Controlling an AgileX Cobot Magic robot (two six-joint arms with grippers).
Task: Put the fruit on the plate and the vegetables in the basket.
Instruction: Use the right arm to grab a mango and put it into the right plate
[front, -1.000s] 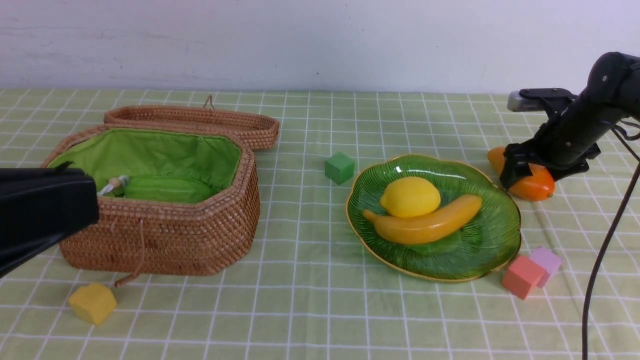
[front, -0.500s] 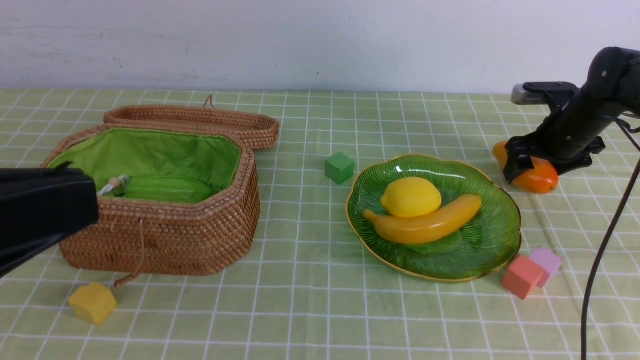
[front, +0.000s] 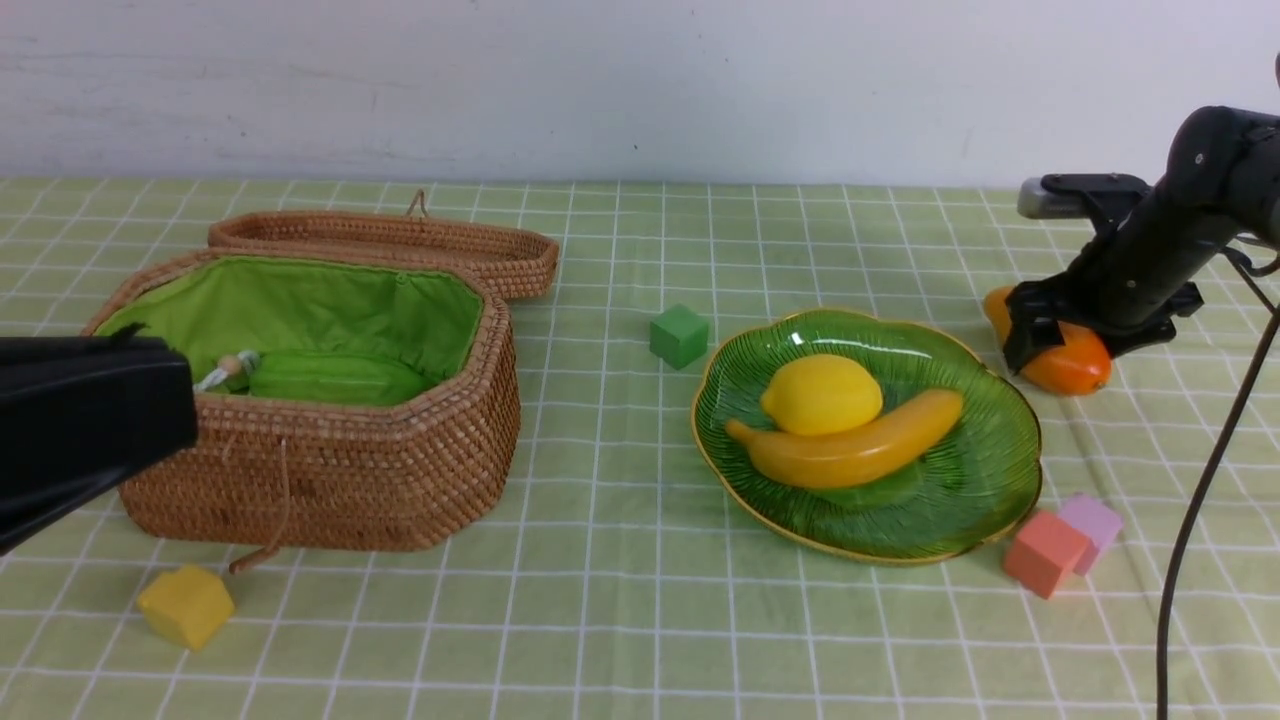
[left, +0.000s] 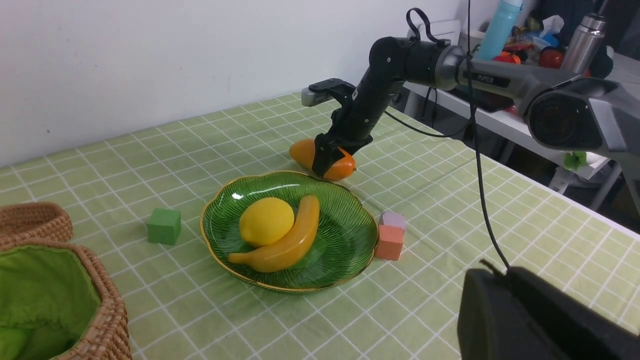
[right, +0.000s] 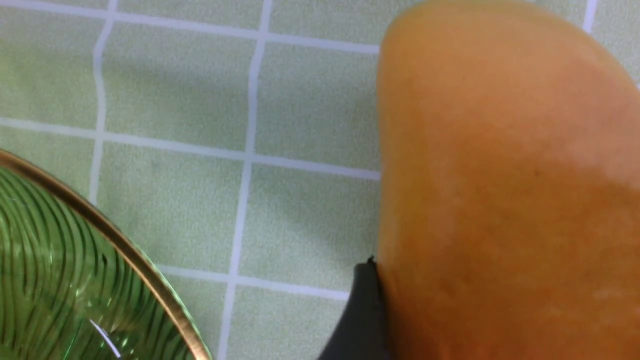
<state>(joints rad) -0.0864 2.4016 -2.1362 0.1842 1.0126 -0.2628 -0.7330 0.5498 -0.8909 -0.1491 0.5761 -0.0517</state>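
Right claw (front: 1040, 345): I see it astride one mango (front: 1075, 365) at frame right, beside the plate (front: 985, 490); grip unclear. Plate holds one lemon (front: 820, 393), one banana (front: 850, 450). Four cubes. Basket (front: 330, 480), left: one gourd (front: 335, 378) visible. Left claw shut, mostly cropped.

A plain white wall (front: 620, 80) runs behind the table (front: 620, 640); a green cloth with a white grid covers the tabletop; beyond its right edge stands a white side table (left: 505, 127) crowded with a blue bottle (left: 495, 25) and a steel flask (left: 582, 35); the light is even.
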